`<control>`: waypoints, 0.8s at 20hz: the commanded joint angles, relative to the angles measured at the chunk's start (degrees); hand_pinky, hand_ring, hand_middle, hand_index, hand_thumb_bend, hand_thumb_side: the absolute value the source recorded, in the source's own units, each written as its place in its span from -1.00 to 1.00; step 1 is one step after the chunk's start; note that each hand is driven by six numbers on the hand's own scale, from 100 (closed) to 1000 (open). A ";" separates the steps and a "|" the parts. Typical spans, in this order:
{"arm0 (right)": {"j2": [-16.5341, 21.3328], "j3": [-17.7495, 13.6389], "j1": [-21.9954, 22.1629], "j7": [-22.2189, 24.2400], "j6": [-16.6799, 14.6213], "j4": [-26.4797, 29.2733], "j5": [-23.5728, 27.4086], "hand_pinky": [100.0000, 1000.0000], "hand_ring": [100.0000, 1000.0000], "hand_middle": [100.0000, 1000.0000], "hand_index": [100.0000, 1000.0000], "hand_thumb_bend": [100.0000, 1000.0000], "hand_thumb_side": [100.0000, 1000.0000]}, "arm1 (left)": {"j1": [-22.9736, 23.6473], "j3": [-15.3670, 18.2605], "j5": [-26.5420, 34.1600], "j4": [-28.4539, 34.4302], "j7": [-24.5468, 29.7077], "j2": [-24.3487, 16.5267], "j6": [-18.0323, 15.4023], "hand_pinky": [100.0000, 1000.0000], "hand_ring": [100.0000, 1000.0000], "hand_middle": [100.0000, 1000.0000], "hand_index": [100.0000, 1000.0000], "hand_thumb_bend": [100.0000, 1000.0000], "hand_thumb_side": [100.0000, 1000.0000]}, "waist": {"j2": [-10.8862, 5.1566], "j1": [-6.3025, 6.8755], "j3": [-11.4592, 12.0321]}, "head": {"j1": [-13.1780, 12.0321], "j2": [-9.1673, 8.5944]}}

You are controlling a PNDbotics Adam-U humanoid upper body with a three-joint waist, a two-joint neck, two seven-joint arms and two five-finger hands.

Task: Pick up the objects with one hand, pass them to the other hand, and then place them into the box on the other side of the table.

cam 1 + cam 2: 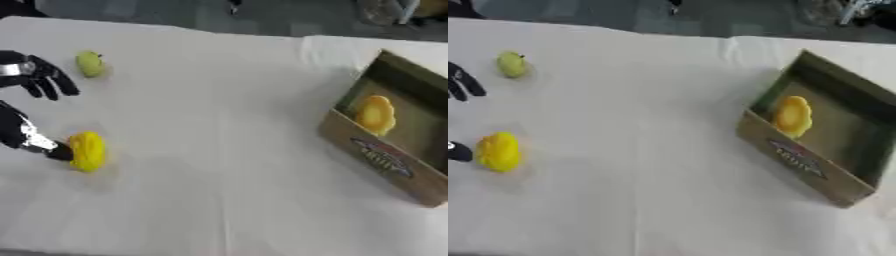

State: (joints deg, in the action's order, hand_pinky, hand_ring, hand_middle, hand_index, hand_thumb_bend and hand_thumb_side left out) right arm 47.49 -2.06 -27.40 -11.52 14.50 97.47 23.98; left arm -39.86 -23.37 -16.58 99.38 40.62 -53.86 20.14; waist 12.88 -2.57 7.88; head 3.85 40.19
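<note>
A yellow ribbed fruit-like object (87, 151) lies on the white table at the left. My left hand (42, 80) comes in from the left edge, open and spread wide. Its fingers hang above and behind the yellow object, and its thumb (35, 141) reaches the object's left side. A small yellow-green fruit (90, 64) with a stem lies farther back, just right of the fingers. At the right stands a brown cardboard box (385, 162), and a yellow-orange object (376, 115) lies inside it. My right hand shows in neither view.
A white cloth covers the table (219, 150). The far table edge runs along the top, with dark floor and some legs of furniture behind it. The box sits near the right edge, set at an angle.
</note>
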 commanded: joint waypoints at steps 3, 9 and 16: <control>1.18 -0.26 -0.42 0.31 0.29 0.61 0.30 0.69 0.56 0.42 0.61 -0.27 -0.59 | -2.35 -0.93 -5.83 -6.72 2.00 3.33 -2.94 0.58 0.53 0.49 0.58 0.58 -0.46 | -1.00 0.82 -0.27 | -1.31 -0.20; 0.96 0.21 -0.53 0.69 0.68 0.40 0.24 0.69 0.56 0.42 0.62 -0.26 -0.58 | -4.34 -2.04 -12.54 -13.34 -0.17 6.72 -6.31 0.56 0.52 0.46 0.58 0.64 -0.58 | -0.90 0.84 -0.14 | -1.79 -0.18; 0.64 0.23 -0.20 0.65 0.96 0.16 0.27 0.69 0.56 0.42 0.62 -0.26 -0.58 | -6.17 -3.26 -16.88 -18.26 -0.45 9.56 -8.46 0.55 0.52 0.44 0.60 0.68 -0.69 | -0.91 0.67 0.08 | -2.06 -0.23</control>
State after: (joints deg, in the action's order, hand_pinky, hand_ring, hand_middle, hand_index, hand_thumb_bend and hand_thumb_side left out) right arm 46.73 -1.37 -27.14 -10.78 15.33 97.30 24.03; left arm -44.73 -26.79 -32.68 81.34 40.27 -43.60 12.11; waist 12.89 -2.57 7.91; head 2.04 40.20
